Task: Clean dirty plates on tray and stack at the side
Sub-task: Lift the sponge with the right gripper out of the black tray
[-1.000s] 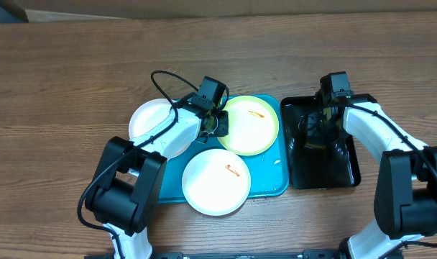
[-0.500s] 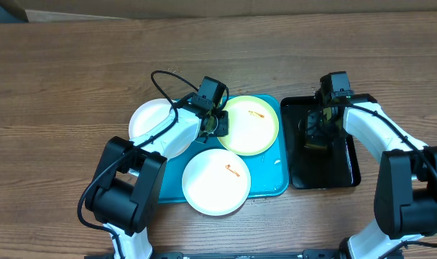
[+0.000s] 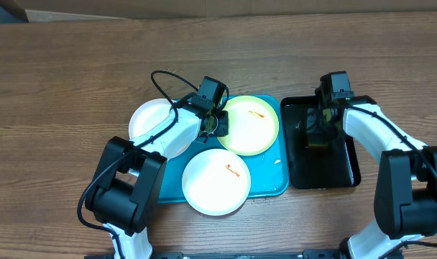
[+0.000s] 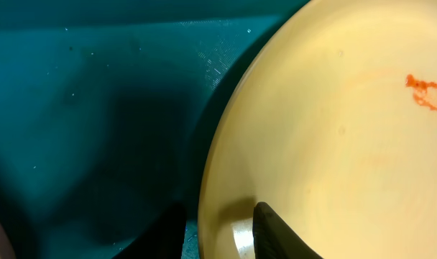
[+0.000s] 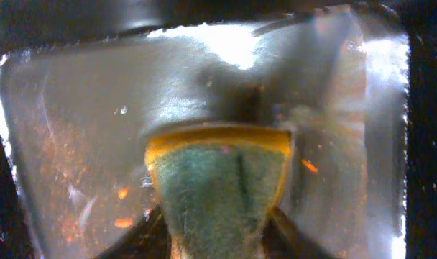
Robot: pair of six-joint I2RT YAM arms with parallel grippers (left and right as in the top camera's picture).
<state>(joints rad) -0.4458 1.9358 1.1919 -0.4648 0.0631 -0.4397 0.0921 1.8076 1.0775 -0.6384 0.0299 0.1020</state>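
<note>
By my reading the wiping step is in hand: the left tool (image 3: 220,124) straddles the rim of the yellow-green plate (image 3: 251,126) on the tray (image 3: 265,187), mid-bench nearer the front edge, and the right tool (image 3: 318,133), clamped on a sponge (image 5: 218,187) at the black tray (image 3: 344,173), must next reach the smear (image 3: 256,114).

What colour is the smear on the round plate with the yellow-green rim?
The smear is orange-red; left wrist view shows it best.
</note>
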